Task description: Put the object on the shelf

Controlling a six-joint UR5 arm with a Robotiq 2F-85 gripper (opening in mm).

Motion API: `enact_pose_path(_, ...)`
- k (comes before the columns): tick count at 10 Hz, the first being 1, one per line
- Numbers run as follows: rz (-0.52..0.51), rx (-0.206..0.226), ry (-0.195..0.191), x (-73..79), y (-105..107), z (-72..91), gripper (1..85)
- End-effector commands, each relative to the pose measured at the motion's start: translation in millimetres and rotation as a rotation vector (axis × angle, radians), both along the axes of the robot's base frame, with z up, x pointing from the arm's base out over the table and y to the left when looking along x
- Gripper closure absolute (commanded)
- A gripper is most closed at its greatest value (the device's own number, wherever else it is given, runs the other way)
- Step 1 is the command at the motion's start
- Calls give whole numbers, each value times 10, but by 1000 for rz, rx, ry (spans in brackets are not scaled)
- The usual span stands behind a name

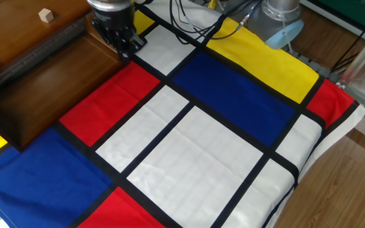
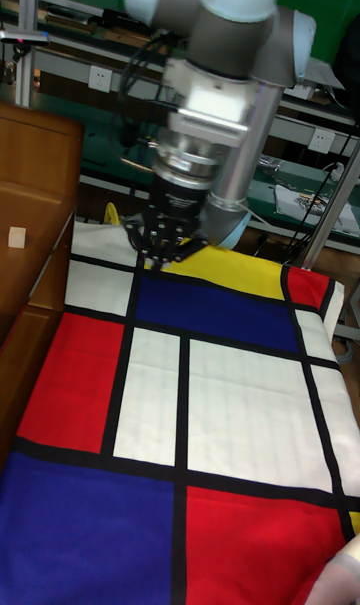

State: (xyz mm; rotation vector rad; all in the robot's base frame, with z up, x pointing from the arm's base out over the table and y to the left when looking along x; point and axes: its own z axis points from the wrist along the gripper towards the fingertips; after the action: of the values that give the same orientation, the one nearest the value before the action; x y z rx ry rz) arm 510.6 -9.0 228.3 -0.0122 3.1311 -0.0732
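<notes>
On the far left of the scene, the object [image 1: 45, 15] sits alone on the upper board of the shelf [image 1: 30, 76], a small pale cube resting flat on the dark wood and well apart from everything else. The gripper [image 1: 127, 45] hangs to the right of it, beyond the shelf's right-hand edge and over the checked cloth [image 1: 189, 139] that covers the surface, with nothing visible between its jaws; they look drawn close together, but from both views I cannot tell for certain how far they stand open. In the tall fixed view the same layout reads plainly: the cube [image 2: 16, 236] lies on the shelf [image 2: 30, 195] at the left edge, the gripper [image 2: 160, 248] off to its right and a little nearer the yellow panel. The relation that matters, then, is that the cube lies leftward and slightly farther back from the jaws, free of them. Being a cube, it has no long axis to speak of. Judging by this, the placing looks done, and the arm only needs to stay clear of the shelf edge.
</notes>
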Motion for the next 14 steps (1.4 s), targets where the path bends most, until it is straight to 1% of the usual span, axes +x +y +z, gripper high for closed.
enact_pose_path(1,-61,-10,-17,128,471,-27,847)
enact_pose_path(2,-61,-16,-20,192,478,-87,847)
enact_pose_path(3,-59,-13,-20,260,475,-136,847)
enact_pose_path(5,-62,7,-21,368,498,-266,847)
enact_pose_path(6,-40,13,-33,420,427,-341,847)
enact_pose_path(8,-18,21,-52,478,287,-517,847)
enact_pose_path(9,-10,22,-59,518,211,-615,847)
enact_pose_path(10,-10,37,-72,573,168,-754,847)
enact_pose_path(11,-13,44,-79,609,129,-900,847)
enact_pose_path(12,-24,40,-80,614,85,-1007,847)
enact_pose_path(14,-52,33,-66,599,56,-1140,847)
